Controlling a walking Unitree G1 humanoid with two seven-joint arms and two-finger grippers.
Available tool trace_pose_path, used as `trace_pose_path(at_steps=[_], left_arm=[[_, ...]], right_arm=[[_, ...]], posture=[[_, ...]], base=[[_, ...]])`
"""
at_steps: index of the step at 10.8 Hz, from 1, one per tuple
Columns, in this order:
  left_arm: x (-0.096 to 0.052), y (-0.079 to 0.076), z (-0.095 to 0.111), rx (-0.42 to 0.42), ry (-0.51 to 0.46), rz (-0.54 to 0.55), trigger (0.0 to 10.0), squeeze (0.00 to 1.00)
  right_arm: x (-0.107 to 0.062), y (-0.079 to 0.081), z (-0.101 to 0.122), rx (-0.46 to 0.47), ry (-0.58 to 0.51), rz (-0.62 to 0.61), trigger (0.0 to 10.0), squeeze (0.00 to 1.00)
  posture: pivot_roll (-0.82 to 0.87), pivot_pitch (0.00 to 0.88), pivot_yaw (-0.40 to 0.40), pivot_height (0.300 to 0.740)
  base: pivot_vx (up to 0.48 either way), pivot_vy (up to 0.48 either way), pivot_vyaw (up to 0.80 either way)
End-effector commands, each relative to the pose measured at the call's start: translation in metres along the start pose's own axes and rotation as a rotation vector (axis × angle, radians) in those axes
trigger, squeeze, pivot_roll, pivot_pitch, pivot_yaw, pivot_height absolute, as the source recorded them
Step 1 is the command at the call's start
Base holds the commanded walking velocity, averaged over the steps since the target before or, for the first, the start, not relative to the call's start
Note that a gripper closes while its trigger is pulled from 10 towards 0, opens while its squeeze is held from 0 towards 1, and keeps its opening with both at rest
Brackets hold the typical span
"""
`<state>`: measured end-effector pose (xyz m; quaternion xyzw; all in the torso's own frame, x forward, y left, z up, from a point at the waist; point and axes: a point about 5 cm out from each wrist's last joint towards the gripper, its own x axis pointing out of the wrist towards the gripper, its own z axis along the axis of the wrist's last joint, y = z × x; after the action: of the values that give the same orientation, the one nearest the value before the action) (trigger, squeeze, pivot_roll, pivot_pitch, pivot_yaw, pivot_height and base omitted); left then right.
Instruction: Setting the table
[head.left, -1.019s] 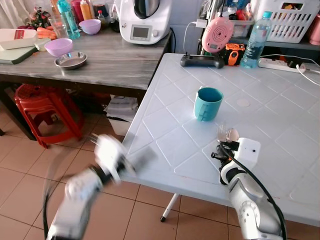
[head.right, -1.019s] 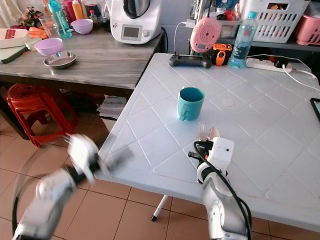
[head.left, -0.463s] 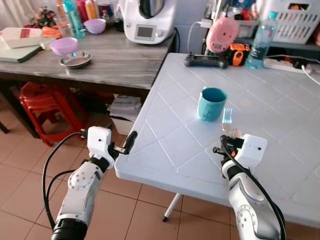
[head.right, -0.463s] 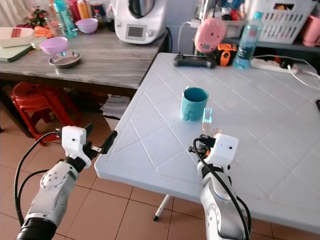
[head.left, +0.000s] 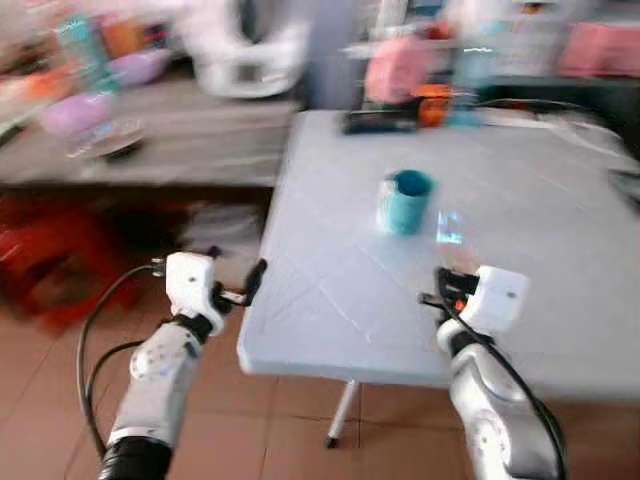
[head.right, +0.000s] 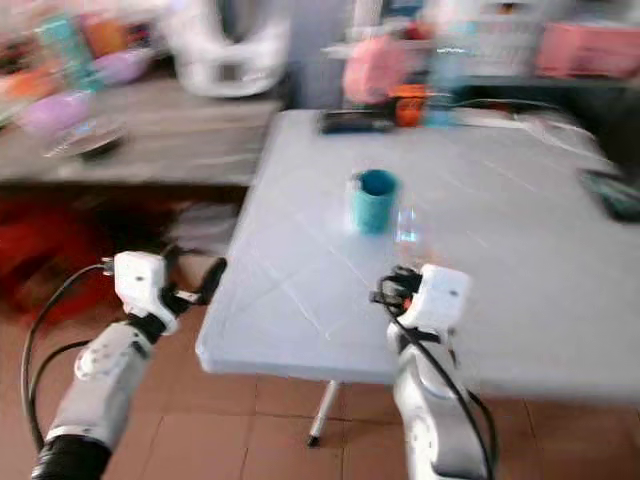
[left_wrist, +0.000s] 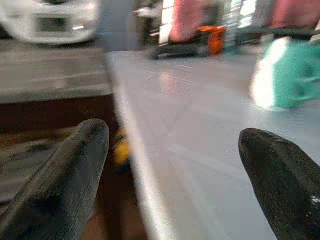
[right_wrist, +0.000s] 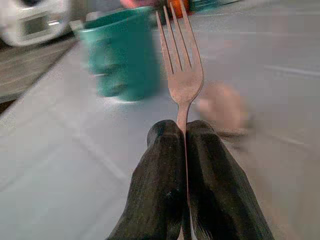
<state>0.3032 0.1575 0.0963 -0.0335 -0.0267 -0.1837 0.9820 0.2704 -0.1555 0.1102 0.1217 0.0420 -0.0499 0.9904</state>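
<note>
A: Teal ceramic mug (head.left: 407, 201) is seen standing on the white plastic table (head.left: 560, 300) in the blurred head views; no plate or other setting is made out near it.

B: Left wrist view: the left gripper (left_wrist: 175, 165) is held wide open and empty at the table's edge.

A: Right wrist view: the right gripper (right_wrist: 186, 150) is closed tight on the silver metal fork (right_wrist: 181, 75), tines pointing past the mug.

B: Judged early: fork not yet laid down.
</note>
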Motion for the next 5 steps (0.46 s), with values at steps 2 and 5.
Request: trace_pose_path(at_steps=[2,5], left_arm=[[-0.0006,0.0044,0.0002,0.016,0.006,0.0,10.0,0.0],[0.0017,0.005,0.0023,0.019,-0.001,0.002,10.0,0.0]], right_arm=[[0.0006,0.0082,0.0021,0.018,-0.021,0.012,10.0,0.0],[0.0032,0.0101,0.0047,0.012,-0.037,0.025,10.0,0.0]], posture=[[-0.05,0.002,0.044,0.74],[-0.05,0.0,0.048,0.74]], base=[[0.0,0.381,-0.21],[0.0,0.381,0.0]])
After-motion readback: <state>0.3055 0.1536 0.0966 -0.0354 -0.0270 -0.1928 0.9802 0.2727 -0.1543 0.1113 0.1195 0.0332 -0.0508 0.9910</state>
